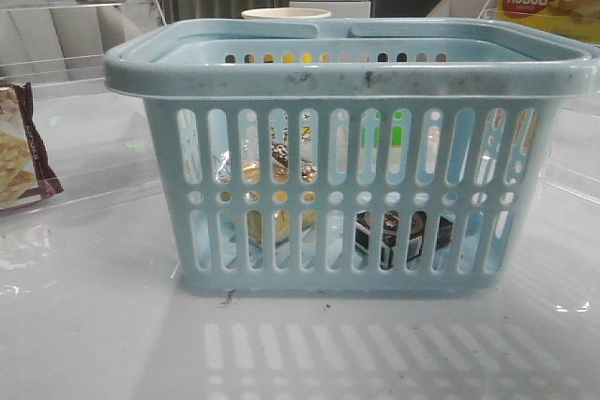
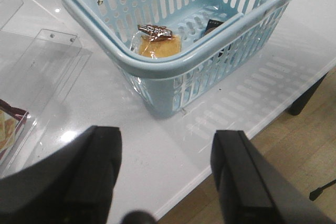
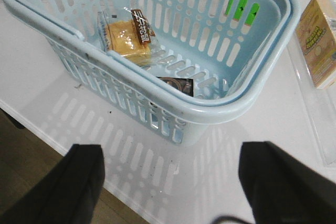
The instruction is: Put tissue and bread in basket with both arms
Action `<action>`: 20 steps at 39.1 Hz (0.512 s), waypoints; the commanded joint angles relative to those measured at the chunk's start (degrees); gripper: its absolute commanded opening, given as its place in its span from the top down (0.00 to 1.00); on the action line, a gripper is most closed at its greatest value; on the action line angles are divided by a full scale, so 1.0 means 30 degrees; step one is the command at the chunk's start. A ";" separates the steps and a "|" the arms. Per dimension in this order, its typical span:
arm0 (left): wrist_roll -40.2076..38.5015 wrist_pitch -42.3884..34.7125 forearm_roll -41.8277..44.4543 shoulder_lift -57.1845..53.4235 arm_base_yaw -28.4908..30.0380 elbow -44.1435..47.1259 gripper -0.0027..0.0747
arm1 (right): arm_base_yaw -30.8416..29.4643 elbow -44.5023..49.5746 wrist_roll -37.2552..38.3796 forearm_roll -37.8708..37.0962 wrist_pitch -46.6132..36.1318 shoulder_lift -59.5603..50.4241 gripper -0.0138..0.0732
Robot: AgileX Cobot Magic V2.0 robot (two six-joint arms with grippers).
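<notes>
The scene was brightly and evenly lit from overhead. In the front view the glossy white table (image 1: 300,344) mirrored the slotted wall of the basket (image 1: 347,63) as a row of pale bars, with only a thin dark shadow under its base and small glints of glare at both edges. The background shelves looked slightly soft. In both wrist views the slot pattern fell as a faint shadow across the table, and the dark fingers (image 2: 68,182) (image 3: 283,182) sat blurred and underexposed, too close to focus.

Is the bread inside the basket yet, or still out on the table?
Inside. The bread lies on the basket floor, beside the tissue.
</notes>
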 commanded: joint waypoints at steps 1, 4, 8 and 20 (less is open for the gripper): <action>-0.0195 -0.1324 -0.0139 -0.0776 -0.0131 0.0213 0.40 | -0.0033 -0.0513 -0.0085 -0.0190 -0.1200 -0.0051 0.12; -0.0195 -0.1372 -0.0139 -0.1061 -0.0131 0.0590 0.40 | -0.0033 -0.0513 -0.0085 -0.0207 -0.0847 -0.0051 0.12; -0.0195 -0.1497 -0.0139 -0.1103 -0.0131 0.0766 0.40 | -0.0033 -0.0513 -0.0085 -0.0268 -0.0248 -0.0051 0.12; -0.0195 -0.1799 -0.0139 -0.1103 -0.0131 0.0780 0.50 | -0.0033 -0.0513 -0.0102 -0.1034 0.0571 -0.0051 0.17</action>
